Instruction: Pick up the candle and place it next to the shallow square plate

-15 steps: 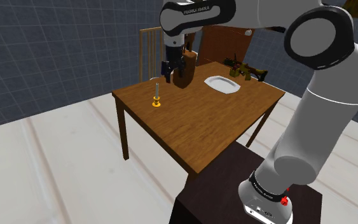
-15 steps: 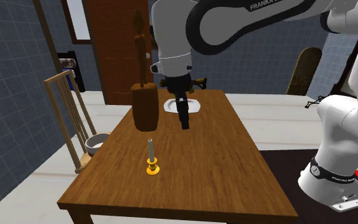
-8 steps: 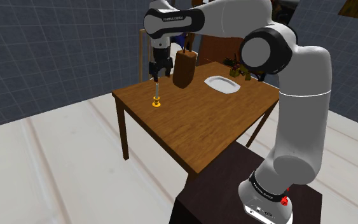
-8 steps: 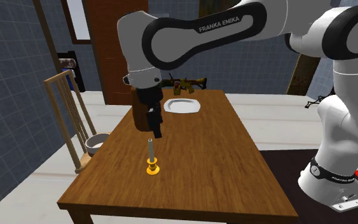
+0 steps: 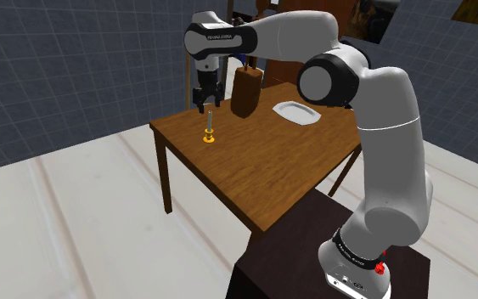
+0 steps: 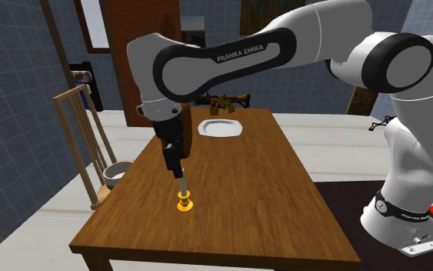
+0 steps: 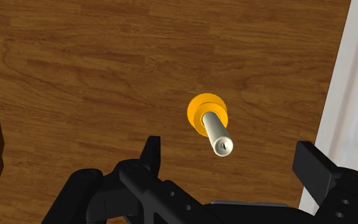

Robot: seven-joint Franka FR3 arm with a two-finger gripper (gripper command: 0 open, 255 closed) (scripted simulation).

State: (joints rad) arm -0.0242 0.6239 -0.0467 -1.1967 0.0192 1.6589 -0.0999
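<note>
Jaws moved from beside the brown block [image 5: 246, 92] to directly over the candle [image 5: 209, 127] [image 6: 183, 191] [image 7: 212, 124].
Candle: pale stick in an orange holder, upright on the wooden worktop [image 5: 262, 174] [image 6: 241, 204], well apart from the white square plate [image 5: 297, 112] [image 6: 221, 128]. Jaws: spread wide, empty, just above the candle's tip, not touching.
</note>
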